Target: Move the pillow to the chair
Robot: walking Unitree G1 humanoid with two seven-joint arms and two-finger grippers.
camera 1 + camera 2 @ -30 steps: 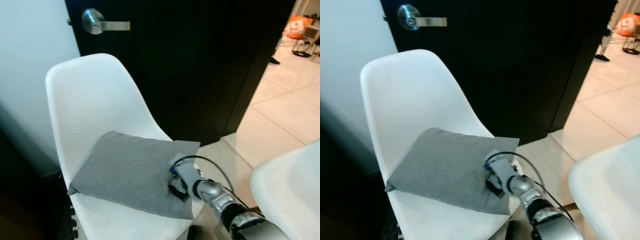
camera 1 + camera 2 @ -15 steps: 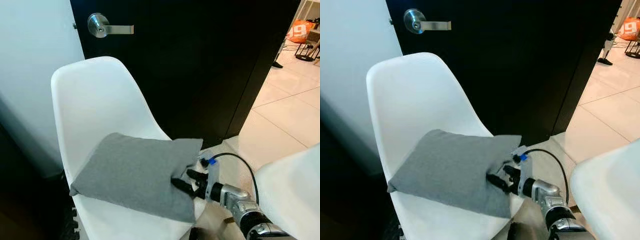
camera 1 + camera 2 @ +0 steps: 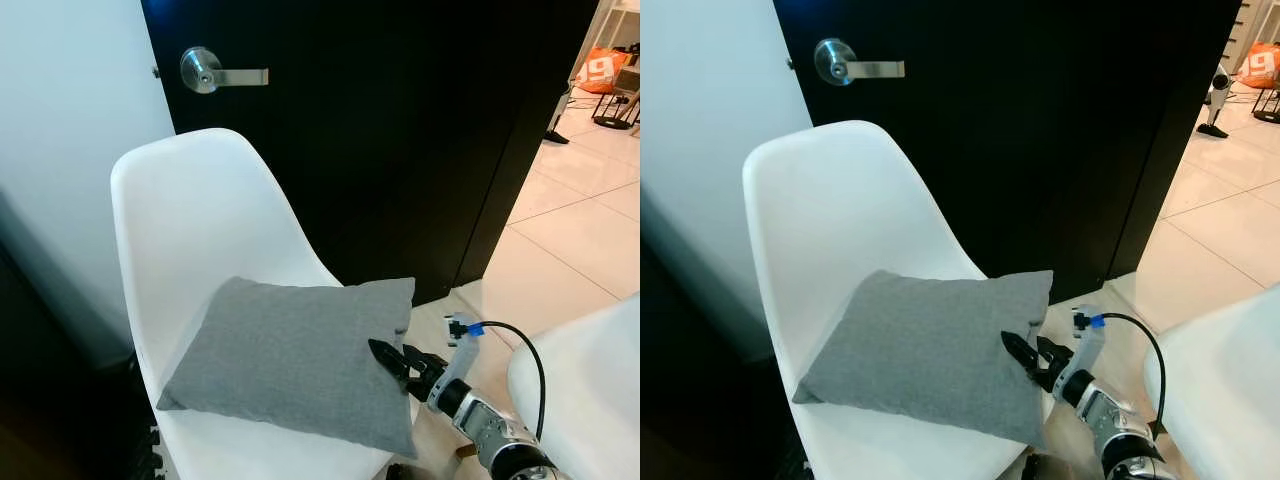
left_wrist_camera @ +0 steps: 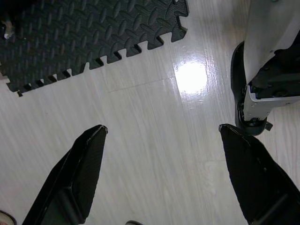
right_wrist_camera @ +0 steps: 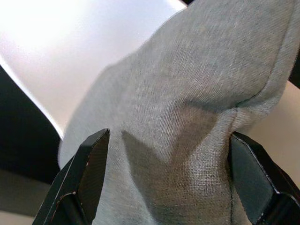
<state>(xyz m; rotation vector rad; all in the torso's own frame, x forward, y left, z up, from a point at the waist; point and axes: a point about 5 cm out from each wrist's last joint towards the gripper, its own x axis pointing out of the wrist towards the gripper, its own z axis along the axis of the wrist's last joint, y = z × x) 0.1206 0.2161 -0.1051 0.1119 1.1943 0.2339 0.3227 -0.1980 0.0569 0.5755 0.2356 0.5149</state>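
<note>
The pillow is seen lying flat on the chair seat, its long axis running across the seat, one corner overhanging the front edge. The right gripper is held at the pillow's right edge, fingers spread and nothing gripped. The left gripper is hung idle, spread, over the floor. The placement is judged done.

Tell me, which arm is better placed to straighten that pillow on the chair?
The right. Its end effector is open right at the near edge of the pillow, which lies on the chair. The left end effector hangs open over the floor, away from the pillow.
</note>
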